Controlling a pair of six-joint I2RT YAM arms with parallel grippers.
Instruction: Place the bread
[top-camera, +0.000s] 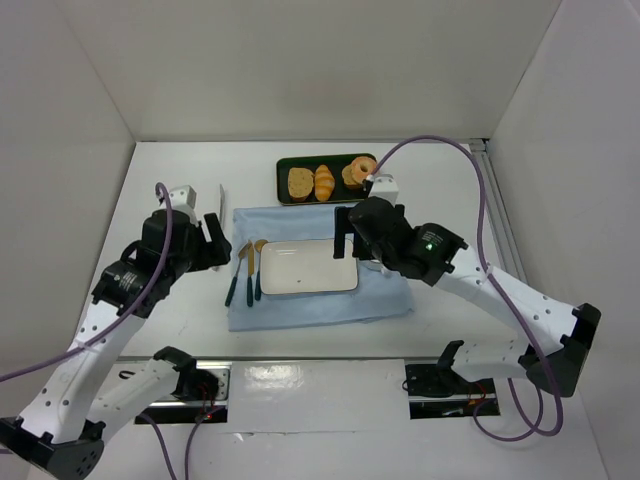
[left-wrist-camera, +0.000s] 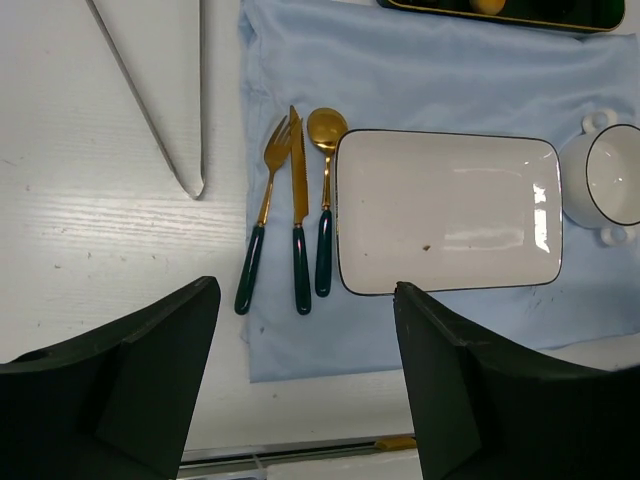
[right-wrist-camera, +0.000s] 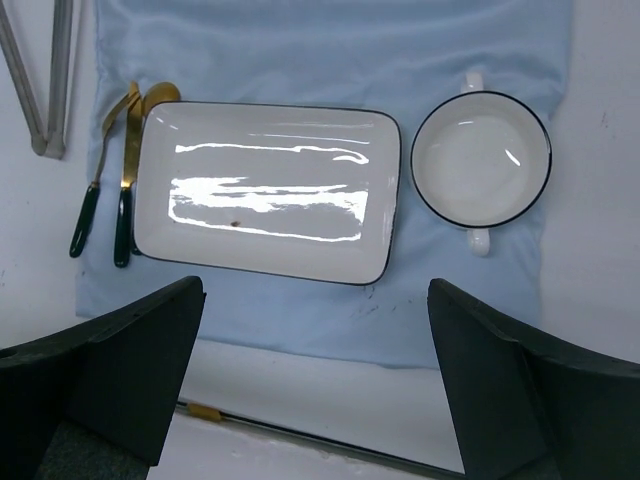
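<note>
Right gripper is hovering over the white plate, left gripper just left of it, both spread wide, empty. The bread is sitting beyond the plate on the dark tray; best pinching its crust gently.

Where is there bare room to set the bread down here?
The white plate is bare, bordered by cutlery on one side and the bowl on the other. The blue cloth strip between plate and tray is free too. The tray is crowded with the bread, a croissant and doughnuts.
</note>
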